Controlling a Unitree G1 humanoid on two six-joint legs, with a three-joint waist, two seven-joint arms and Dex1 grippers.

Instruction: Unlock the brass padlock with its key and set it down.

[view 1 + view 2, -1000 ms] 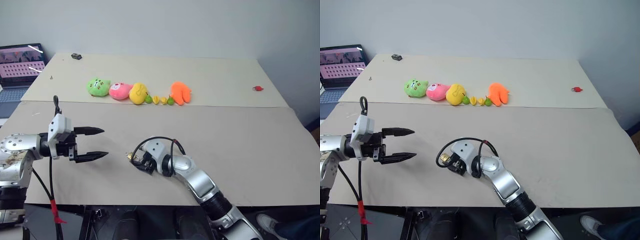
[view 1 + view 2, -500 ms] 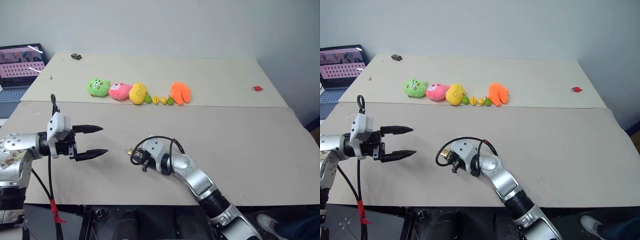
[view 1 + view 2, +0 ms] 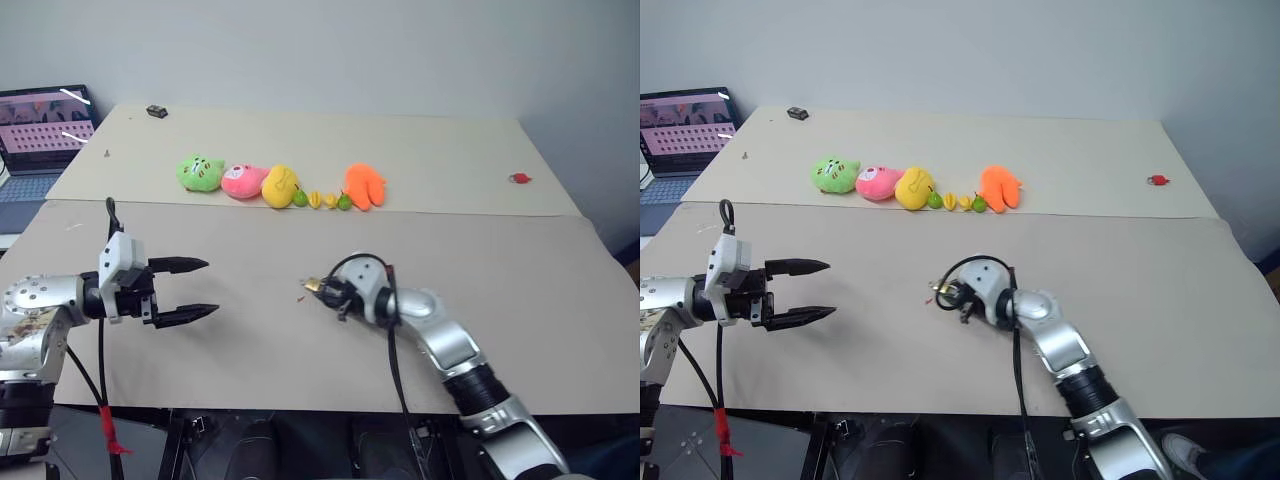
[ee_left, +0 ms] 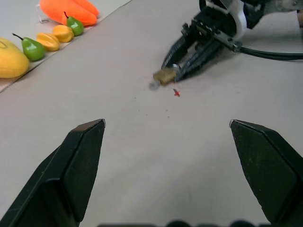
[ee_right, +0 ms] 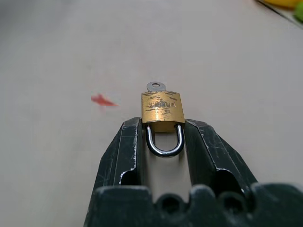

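Note:
The brass padlock (image 5: 162, 111) is pinched by its sides between the tips of my right gripper (image 5: 162, 124). Its silver shackle (image 5: 164, 145) lies back between the two fingers. The round head of the key (image 5: 155, 86) sticks out of the padlock's far end. On the near table this right gripper (image 3: 322, 289) sits low at the middle, pointing left, with the padlock (image 3: 313, 285) at its tip. My left gripper (image 3: 208, 288) hovers well to the left, fingers spread wide and empty, aimed at the padlock (image 4: 165, 75).
A tiny red speck (image 4: 176, 92) lies on the table beside the padlock. On the far table is a row of plush toys (image 3: 240, 181) and small toy fruits (image 3: 322, 199). A laptop (image 3: 40, 125) stands far left, and a small red object (image 3: 517, 178) lies far right.
My right gripper has swung to the right across the near table, carrying the padlock away from the left gripper. The left gripper has stayed put and open.

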